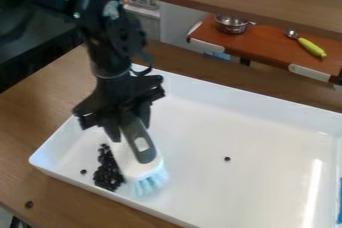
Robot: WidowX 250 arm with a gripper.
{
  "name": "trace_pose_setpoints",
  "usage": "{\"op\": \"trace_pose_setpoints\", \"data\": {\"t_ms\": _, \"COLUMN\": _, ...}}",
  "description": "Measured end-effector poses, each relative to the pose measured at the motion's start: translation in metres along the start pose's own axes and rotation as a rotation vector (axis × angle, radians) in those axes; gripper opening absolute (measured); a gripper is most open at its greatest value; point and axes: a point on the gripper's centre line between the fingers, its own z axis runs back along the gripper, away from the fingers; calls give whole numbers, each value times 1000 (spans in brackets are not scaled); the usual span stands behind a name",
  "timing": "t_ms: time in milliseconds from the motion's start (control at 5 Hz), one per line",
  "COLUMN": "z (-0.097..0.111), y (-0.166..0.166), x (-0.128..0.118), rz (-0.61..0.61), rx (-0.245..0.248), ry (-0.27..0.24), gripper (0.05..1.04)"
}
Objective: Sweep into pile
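"What's the arm [110, 59] got?"

"Brush [145, 168], AFAICT. Jaws are clamped on the grey handle [132, 131], bristles [152, 182] down in the white tray [200, 122]."

"And the beads, or w/e they are?"

"Dark pile [107, 172] near the tray's L end as we see it, right beside the brush. One loner [83, 171] just L of it, another [227, 159] well out to the R."

"So what goes wrong?"

"Overshoot, IMO. Push L too hard & the pile hits the wall, maybe hops the rim onto the worktop [40, 117]. Small bits, prob rolly."

"And the far one?"

"Prob needs a lift, then down on its far side. Land on the wrong side & the bristles shove it further off. Land on top, it pings away."

"Grip OK?"

"Looks it, but the handle's tilted. Press too hard & it could twist in the jaws, so the bristles skim over bits instead of pushing."

"Worst case?"

"Dragging back thru the pile, b/c it's that close. Any sideways swing smears it out. Lift clear 1st, I'd say."

"That dark spot [29, 204] on the worktop?"

"Bead or knot, can't tell from here."
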Motion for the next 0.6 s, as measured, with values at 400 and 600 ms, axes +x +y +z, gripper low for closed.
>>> {"op": "trace_pose_setpoints", "data": {"t_ms": 400, "z": 7, "y": 3, "x": 0, "rz": -71, "rx": -12, "ry": 6, "gripper": 505}}
{"op": "trace_pose_setpoints", "data": {"t_ms": 600, "z": 17, "y": -63, "x": -18, "rz": -197, "rx": -117, "ry": 67, "gripper": 505}}
